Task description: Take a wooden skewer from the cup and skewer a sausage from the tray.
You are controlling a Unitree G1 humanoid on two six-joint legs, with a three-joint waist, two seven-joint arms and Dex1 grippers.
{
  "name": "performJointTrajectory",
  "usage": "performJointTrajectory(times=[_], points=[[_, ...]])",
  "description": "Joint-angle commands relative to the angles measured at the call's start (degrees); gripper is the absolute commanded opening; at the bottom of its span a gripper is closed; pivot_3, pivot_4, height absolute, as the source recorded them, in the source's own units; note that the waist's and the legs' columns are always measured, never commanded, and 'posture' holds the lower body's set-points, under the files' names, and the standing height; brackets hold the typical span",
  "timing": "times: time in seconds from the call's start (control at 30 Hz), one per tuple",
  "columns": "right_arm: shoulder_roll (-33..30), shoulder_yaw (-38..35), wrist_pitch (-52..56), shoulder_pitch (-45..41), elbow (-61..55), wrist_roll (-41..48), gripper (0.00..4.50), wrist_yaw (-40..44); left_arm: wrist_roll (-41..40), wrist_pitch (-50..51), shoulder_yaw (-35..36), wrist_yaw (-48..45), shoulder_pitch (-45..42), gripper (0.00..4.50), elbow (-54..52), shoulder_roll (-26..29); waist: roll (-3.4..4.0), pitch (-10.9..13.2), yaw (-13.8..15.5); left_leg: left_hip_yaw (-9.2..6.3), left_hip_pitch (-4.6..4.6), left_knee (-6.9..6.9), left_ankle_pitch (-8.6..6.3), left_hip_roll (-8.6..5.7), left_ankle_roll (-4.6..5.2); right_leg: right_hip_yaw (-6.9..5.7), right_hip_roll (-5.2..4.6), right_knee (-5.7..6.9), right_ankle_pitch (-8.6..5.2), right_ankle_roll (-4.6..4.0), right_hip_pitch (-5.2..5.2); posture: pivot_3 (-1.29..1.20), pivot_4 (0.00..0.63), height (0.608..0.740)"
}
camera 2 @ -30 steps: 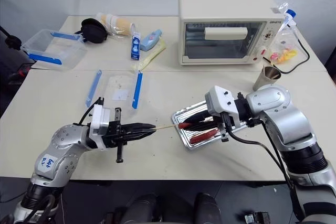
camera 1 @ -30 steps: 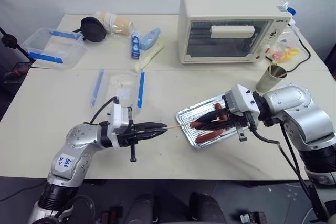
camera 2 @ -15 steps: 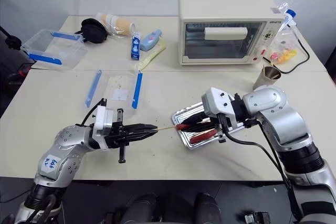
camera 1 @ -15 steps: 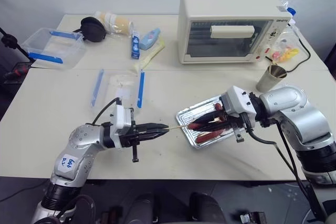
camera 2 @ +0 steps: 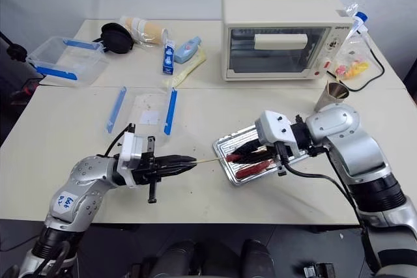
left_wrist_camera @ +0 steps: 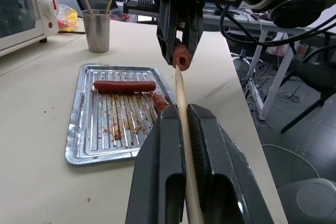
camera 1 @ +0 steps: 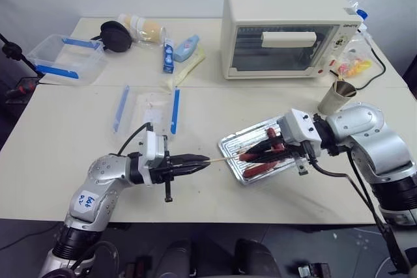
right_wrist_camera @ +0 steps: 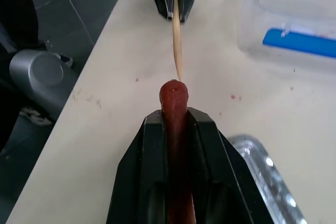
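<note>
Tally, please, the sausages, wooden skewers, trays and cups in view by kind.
Sausages: 3
Wooden skewers: 3
Metal tray: 1
Steel cup: 1
Total: 8

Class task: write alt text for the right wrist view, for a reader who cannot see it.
A glossy reddish-brown sausage is clamped lengthwise between the right gripper's two black fingers, its rounded end meeting the pointed tip of a thin pale wooden skewer. The left gripper holds that skewer above a cream tabletop.
</note>
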Motion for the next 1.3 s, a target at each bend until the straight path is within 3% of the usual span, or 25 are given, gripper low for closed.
performJointTrajectory(times=[0.03, 0.97, 1.3], points=[[0.2, -1.4, -1.3, -0.6, -0.5, 0.4, 0.44, 0.3, -0.6, -0.7, 0.8, -0.3, 0.1, 0.0, -2.1, 0.3, 0.0, 0.0, 0.0, 0.0, 0.0, 0.0, 0.0, 0.0, 0.0, 0.0, 0.0, 0.01, 0.0, 0.0, 0.0, 0.0, 0.15, 0.74], [5.8, 2.1, 2.1, -4.5, -5.2, 0.6, 0.44, 0.1, 0.8, -1.4, -1.6, -1.2, -2.4, 0.0, 0.7, -1.8, 0.0, 0.0, 0.0, -0.01, 0.0, 0.03, 0.0, -0.01, 0.0, 0.0, -0.01, 0.03, 0.0, 0.0, 0.0, 0.0, 0.15, 0.74], [9.5, 5.8, 3.6, -8.1, -5.5, -0.5, 0.44, 0.6, 2.4, -0.7, -4.3, -0.8, -6.5, 0.0, 2.6, -5.8, 0.0, 0.0, 0.0, 0.0, 0.0, 0.03, 0.01, -0.03, 0.01, -0.01, -0.01, 0.05, 0.0, 0.0, 0.0, 0.0, 0.15, 0.74]])
